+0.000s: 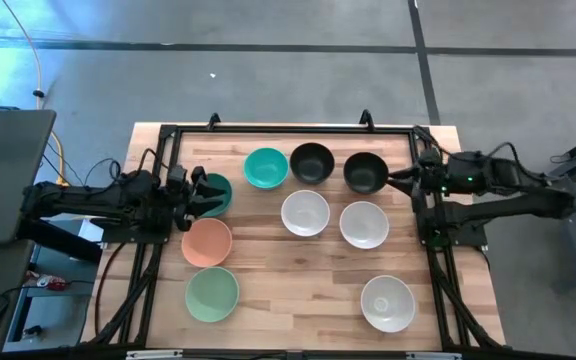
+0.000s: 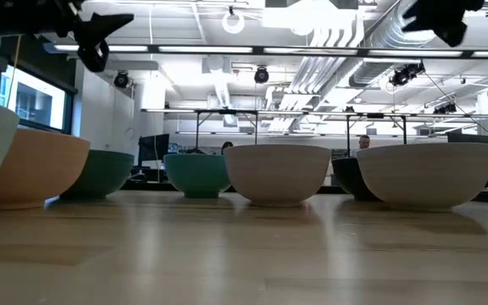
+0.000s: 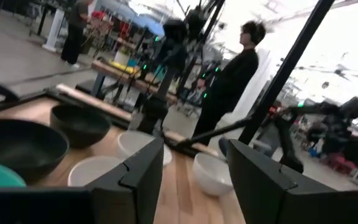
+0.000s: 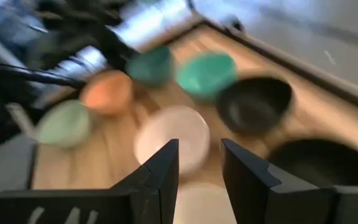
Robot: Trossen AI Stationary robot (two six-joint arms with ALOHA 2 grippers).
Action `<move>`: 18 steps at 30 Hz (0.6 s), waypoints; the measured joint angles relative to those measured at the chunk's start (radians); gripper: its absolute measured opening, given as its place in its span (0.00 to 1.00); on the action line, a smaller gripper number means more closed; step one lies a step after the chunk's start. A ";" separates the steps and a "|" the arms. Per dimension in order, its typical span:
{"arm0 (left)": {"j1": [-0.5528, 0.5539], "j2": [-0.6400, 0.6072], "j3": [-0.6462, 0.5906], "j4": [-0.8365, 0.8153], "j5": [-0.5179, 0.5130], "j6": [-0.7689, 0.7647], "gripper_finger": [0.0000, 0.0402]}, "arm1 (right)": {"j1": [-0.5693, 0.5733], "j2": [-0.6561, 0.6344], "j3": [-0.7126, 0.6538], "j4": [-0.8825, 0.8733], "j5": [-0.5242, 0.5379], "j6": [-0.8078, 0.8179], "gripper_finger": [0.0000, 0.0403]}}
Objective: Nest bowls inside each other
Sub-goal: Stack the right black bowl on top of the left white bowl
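Several bowls rest on their bases on the wooden table (image 1: 298, 270), none nested. Dark green (image 1: 218, 190), teal (image 1: 266, 168) and two black bowls (image 1: 312, 163) (image 1: 365, 172) form the far row. Two white bowls (image 1: 305, 213) (image 1: 364, 224) and a peach one (image 1: 207, 242) stand mid-table. A mint one (image 1: 212, 294) and a third white one (image 1: 387, 303) stand nearer. My left gripper (image 1: 200, 192) (image 3: 194, 180) hovers open over the dark green bowl's left side. My right gripper (image 1: 400, 180) (image 4: 199, 168) hangs open beside the right black bowl. Both hold nothing.
A black metal frame (image 1: 288, 128) runs along the table's far, left and right edges, and the arms' bases sit on it. Bare wood lies between the mint and the near white bowl. A person (image 3: 229, 81) stands in the room beyond the table.
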 joint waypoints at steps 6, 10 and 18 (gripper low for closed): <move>0.000 0.001 0.000 -0.077 -0.002 -0.001 0.41 | -0.004 0.133 0.100 -0.139 0.123 0.118 0.27; 0.000 0.001 0.000 -0.076 -0.003 -0.001 0.41 | -0.040 0.210 0.132 -0.139 0.177 0.117 0.27; 0.000 0.001 0.000 -0.076 -0.003 -0.004 0.41 | -0.185 0.301 0.153 -0.316 0.173 0.256 0.27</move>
